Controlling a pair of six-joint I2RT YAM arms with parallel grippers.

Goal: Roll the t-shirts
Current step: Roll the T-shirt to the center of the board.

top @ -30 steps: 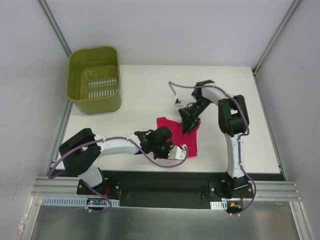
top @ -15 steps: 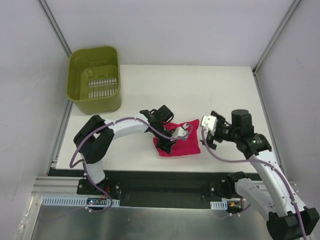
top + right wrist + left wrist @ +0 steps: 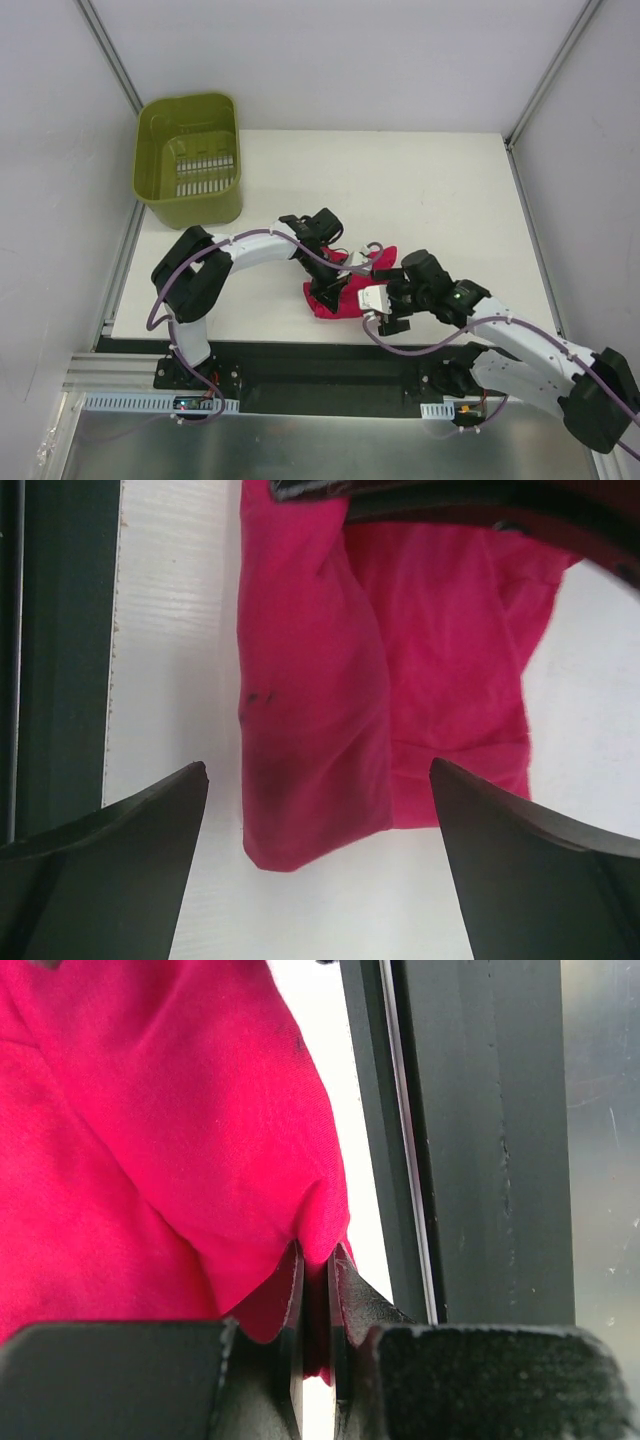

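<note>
Pinching a soft, crumpled shirt [image 3: 320, 730] fold at the near table [image 3: 450, 200] edge, left gripper [image 3: 315, 1260] is clamped; right gripper [image 3: 318, 765] gapes wide.

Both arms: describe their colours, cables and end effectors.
Both the left arm and right arm have white links, bulky black joints and looping purple cables. The left end effector and right end effector have black fingers.

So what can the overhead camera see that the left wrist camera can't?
Only overhead: the green basket, both arms, and the right tool open beside the t-shirt. Only left wrist: close up, the left tool pinched shut on a fold of fabric. Both: the t-shirt, the white table and the dark front rail.
</note>
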